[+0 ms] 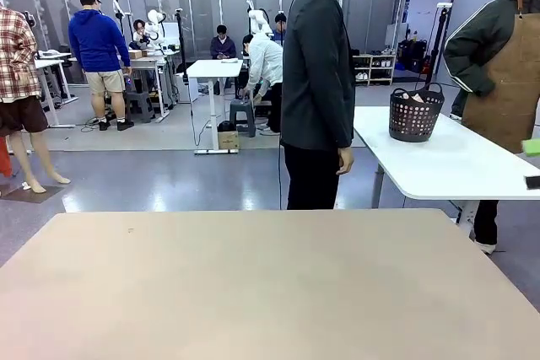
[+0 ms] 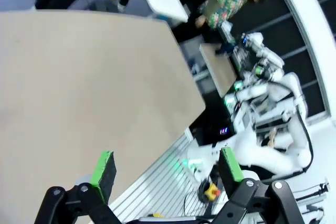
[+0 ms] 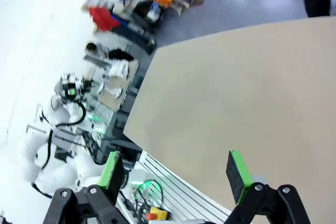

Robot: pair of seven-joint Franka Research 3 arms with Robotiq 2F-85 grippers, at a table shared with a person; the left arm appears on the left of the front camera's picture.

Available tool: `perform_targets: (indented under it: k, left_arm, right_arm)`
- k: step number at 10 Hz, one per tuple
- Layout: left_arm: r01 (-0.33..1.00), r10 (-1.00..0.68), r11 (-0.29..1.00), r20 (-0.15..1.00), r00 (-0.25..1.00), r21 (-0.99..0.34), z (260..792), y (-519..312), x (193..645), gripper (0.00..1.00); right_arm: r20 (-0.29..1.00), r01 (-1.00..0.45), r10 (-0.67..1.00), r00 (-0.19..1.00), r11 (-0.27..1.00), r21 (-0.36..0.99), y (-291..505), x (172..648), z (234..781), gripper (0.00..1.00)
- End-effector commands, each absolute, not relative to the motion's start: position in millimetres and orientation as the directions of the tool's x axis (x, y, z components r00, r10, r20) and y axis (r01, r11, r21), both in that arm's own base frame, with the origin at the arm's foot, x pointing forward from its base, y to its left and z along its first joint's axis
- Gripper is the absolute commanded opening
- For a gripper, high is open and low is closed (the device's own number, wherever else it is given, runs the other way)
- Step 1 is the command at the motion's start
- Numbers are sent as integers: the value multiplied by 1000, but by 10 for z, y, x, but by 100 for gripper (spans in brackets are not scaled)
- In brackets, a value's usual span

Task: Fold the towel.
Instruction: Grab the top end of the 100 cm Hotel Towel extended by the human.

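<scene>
In the front view, the beige table (image 1: 270, 284) spreads across the foreground. A person in a dark jacket (image 1: 316, 82) stands just beyond its far edge. Farther back, off the beige table's far right corner, a white table (image 1: 460, 166) carries a dark basket (image 1: 415, 114). A bit of salmon-pink cloth shows at the basket's rim, which appears to be the towel (image 1: 413, 98), though it is too small to be sure. A person in a brown apron (image 1: 506, 82) stands beside that white table.

In the left wrist view, the left gripper (image 2: 167, 167) hangs above the near edge of the beige table (image 2: 79, 87). Its jaws are spread wide and it grips nothing and touches nothing. One green pad (image 2: 103, 169) lies over the tabletop and the other lies past the edge.

In the right wrist view, the right gripper (image 3: 175, 169) also hangs above the edge of the beige table (image 3: 236, 87). Its jaws are fully apart and free of any object. One green pad (image 3: 239, 169) is over the tabletop and the other is beyond the rim.
</scene>
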State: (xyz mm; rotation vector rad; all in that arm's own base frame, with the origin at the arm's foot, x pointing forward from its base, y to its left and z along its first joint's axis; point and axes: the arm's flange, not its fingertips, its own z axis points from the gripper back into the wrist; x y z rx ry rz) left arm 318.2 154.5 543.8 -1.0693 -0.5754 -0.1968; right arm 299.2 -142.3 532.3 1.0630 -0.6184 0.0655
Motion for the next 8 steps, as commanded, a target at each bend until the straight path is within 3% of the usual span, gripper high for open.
perform_targets:
  k: [1, 4, 8]
  left_arm:
    - [454, 195, 411, 563, 803, -790, 5338, 1717, 3126, 100]
    - [342, 304, 427, 490, 817, -837, 5170, 1947, 3131, 100]
    - [349, 295, 435, 498, 816, -830, 5188, 2005, 3074, 100]
  right_arm:
    - [449, -280, -312, 837, 461, 842, -1578, 2943, 5169, 100]
    - [414, -232, -385, 825, 436, 869, -1792, 2784, 5016, 100]
    - [384, -203, -390, 837, 430, 879, -1873, 2774, 5020, 100]
